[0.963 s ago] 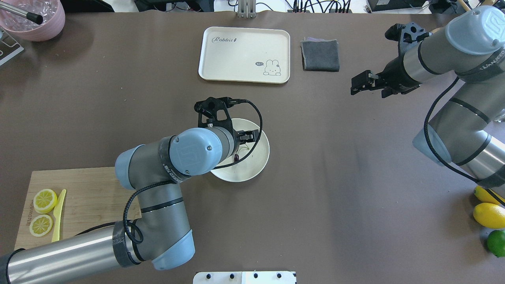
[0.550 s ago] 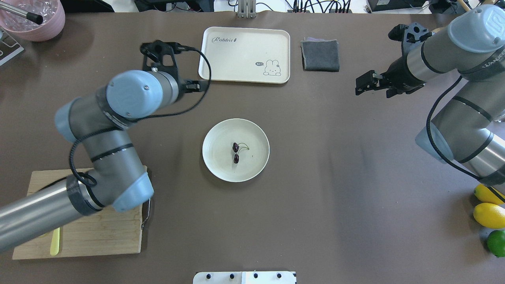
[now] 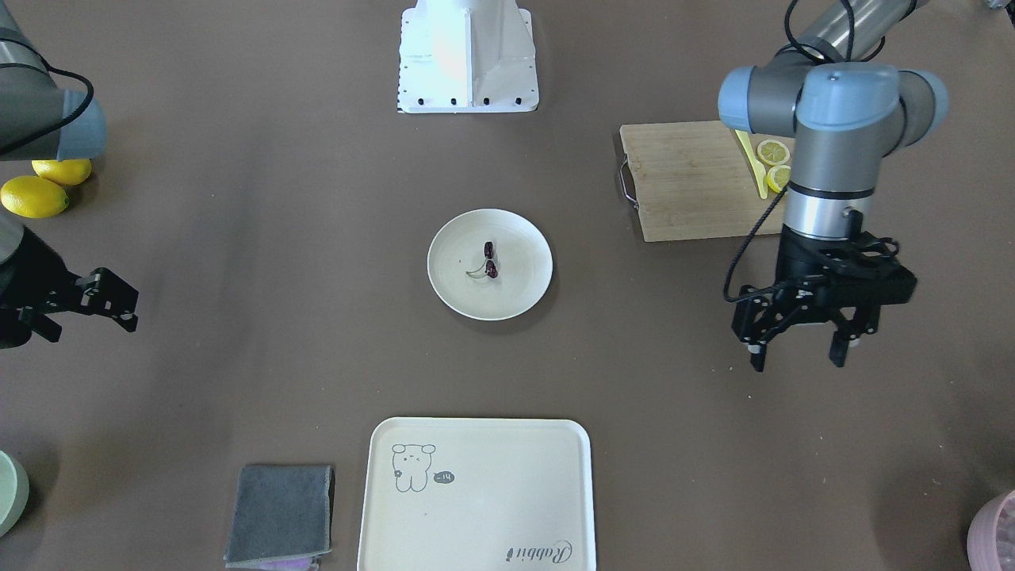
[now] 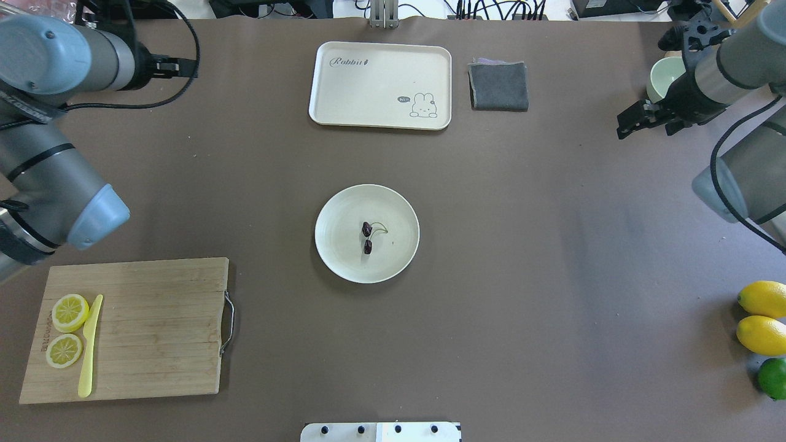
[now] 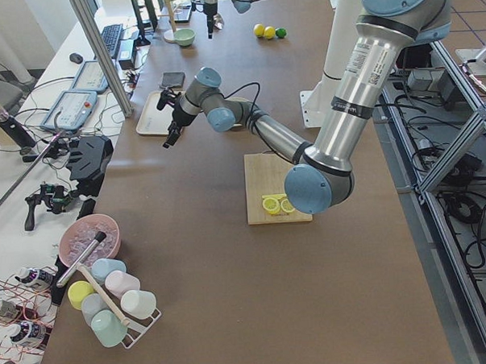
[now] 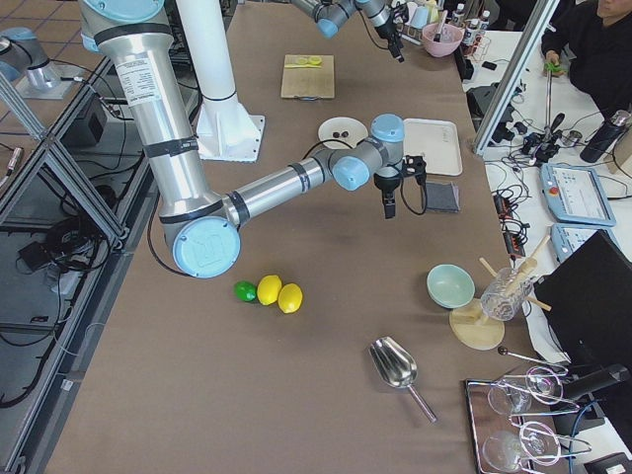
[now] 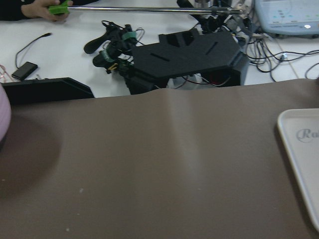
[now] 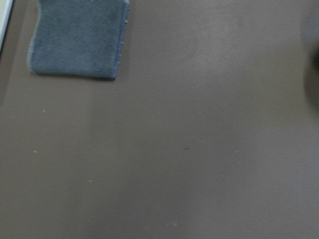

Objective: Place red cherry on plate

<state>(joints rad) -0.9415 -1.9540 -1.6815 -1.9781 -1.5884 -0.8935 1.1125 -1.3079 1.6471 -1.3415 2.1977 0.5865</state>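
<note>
Counter [image 4: 522,276] is carrying your plate [image 4: 344,258], red cherry [image 4: 366,229] lying inside, so placement looks done. Left gripper [image 3: 797,363] is hanging wide and empty at ten o'clock, moving clear. Right gripper [image 3: 131,311] gap: wide open.

Overhead: round green lime [image 4: 772,378] clipped by the right edge; pale mint cup [image 4: 662,77] half behind the right arm [image 4: 724,80], upper right. Front view: right gripper [image 3: 127,309] seen obliquely at the left edge, finger gap wide open; yellow lemon slices [image 3: 773,152] part-covered by the left arm [image 3: 829,159]; pink ribbed bowl [image 3: 995,533] cut at the lower right corner. Right wrist view soft; folded grey cloth [image 8: 77,40] clipped by the top edge.
</note>
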